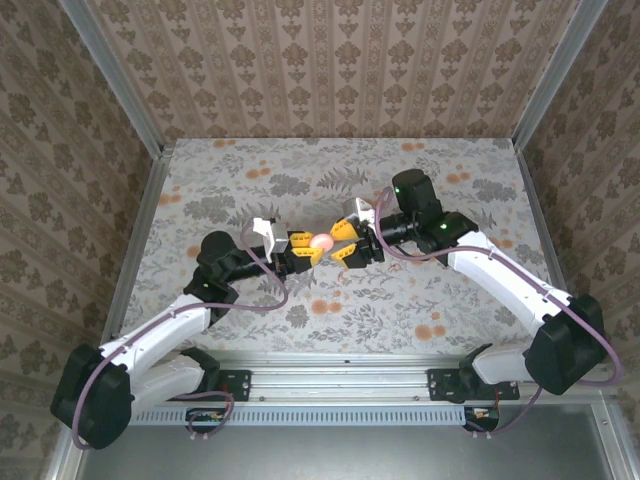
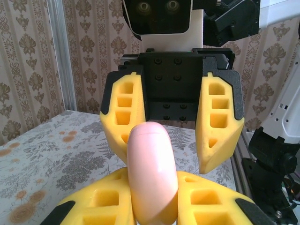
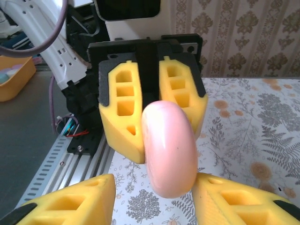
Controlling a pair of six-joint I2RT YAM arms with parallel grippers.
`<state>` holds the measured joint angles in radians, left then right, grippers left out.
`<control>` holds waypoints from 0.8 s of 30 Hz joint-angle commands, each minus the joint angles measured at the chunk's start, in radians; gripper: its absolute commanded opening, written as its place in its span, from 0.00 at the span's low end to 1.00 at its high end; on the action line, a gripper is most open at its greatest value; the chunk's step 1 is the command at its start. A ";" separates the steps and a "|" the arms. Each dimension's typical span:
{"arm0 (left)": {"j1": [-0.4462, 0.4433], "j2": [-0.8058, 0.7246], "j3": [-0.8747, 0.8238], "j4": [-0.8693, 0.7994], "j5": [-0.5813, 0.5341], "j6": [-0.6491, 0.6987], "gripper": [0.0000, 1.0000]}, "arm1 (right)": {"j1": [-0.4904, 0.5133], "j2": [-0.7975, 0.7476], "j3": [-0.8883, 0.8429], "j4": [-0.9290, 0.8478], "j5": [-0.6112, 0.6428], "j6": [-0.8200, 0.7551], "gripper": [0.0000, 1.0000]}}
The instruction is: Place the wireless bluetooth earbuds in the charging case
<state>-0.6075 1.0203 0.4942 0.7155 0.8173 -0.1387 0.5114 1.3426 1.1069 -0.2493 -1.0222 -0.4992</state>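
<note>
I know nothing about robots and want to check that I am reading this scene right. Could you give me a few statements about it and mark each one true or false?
1. The left tool is clamped on a pink case. True.
2. The pink case lies flat on the table. False: the left tool holds it up in the air.
3. The right tool is squeezed fully shut. False: its fingers stand apart, one on each side of the case.
4. The table has a flower-patterned cover. True.
</note>
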 commanded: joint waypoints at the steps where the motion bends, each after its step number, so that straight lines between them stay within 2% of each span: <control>1: -0.010 -0.003 0.032 0.039 0.025 0.011 0.15 | 0.008 0.010 0.041 -0.043 -0.064 -0.049 0.44; 11: -0.026 0.001 0.041 0.030 0.023 0.017 0.15 | 0.010 0.018 0.067 -0.073 -0.080 -0.079 0.28; 15: -0.028 0.004 0.041 0.022 0.017 0.018 0.17 | 0.011 0.012 0.076 -0.110 -0.065 -0.112 0.10; 18: -0.028 -0.010 0.038 -0.034 -0.012 0.054 0.29 | 0.010 -0.004 0.083 -0.169 -0.030 -0.161 0.07; 20: -0.028 -0.032 0.042 -0.121 -0.046 0.108 0.47 | 0.010 -0.021 0.082 -0.214 0.022 -0.196 0.07; 21: -0.028 -0.040 0.045 -0.159 -0.051 0.141 0.52 | 0.010 -0.030 0.081 -0.244 0.057 -0.221 0.07; 24: -0.028 -0.068 0.081 -0.351 -0.063 0.258 0.59 | 0.010 -0.067 0.068 -0.303 0.211 -0.273 0.07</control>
<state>-0.6338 0.9920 0.5140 0.5499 0.7807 -0.0200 0.5175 1.3300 1.1625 -0.4461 -0.9573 -0.6739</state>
